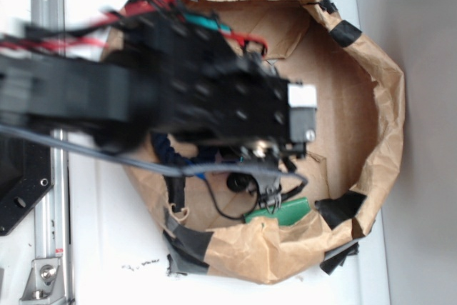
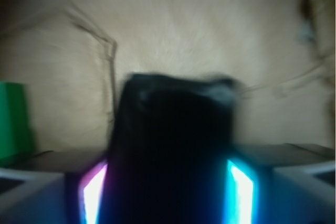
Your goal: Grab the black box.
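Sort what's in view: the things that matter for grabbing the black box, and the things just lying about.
Part of the job:
- black box, sitting between the fingers in the wrist view
- gripper, closed on the box

Just lying about:
- green block
- dark blue rope
- brown paper enclosure with its black tape

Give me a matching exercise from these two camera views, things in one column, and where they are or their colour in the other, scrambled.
Things
1. black box
2. green block
3. blue rope
4. paper bowl

Descriptions
A. crumpled brown walls patched with black tape
B. between the gripper fingers, in the lower middle of the wrist view
C. dark and twisted, partly hidden under the arm
D. flat, lying by the bowl's lower wall in the exterior view

Pairs: 1-B, 2-D, 3-C, 4-A
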Robot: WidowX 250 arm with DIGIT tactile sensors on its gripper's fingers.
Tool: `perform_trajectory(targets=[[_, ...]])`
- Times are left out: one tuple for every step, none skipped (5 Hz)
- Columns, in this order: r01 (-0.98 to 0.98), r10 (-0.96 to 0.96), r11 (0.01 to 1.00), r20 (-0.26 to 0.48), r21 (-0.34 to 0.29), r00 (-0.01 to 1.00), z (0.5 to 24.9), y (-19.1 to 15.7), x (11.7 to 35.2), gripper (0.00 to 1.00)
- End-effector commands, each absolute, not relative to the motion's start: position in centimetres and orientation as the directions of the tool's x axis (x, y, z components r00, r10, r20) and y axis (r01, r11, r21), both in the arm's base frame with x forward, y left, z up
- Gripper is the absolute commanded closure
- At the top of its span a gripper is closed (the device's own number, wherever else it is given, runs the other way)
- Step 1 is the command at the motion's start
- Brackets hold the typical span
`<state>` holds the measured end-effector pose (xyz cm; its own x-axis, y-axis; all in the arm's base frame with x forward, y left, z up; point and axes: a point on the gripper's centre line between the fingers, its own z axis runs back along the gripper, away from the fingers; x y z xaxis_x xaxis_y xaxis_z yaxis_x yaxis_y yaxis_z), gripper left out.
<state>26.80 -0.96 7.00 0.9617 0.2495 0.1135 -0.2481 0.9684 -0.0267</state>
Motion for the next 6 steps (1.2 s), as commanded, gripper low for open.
perform_trajectory(targets=[[-0.156,0.167,0.986,0.23,-0.062,0.959,16.8,3.0,25.3,1.0],[-0.128,0.14,0.99,0.22,-0.067,0.966,17.7,2.8,25.2,1.0],[-0.148,0.155,0.988,0.206,-0.05,0.966,17.7,2.5,26.2,1.0],[-0.178,0.18,0.984,0.165,-0.031,0.97,17.2,2.1,28.0,1.0],[-0.187,0.185,0.982,0.135,-0.001,0.973,16.3,2.0,28.8,1.0],[-0.184,0.182,0.983,0.145,0.0,0.973,16.2,1.9,28.6,1.0]])
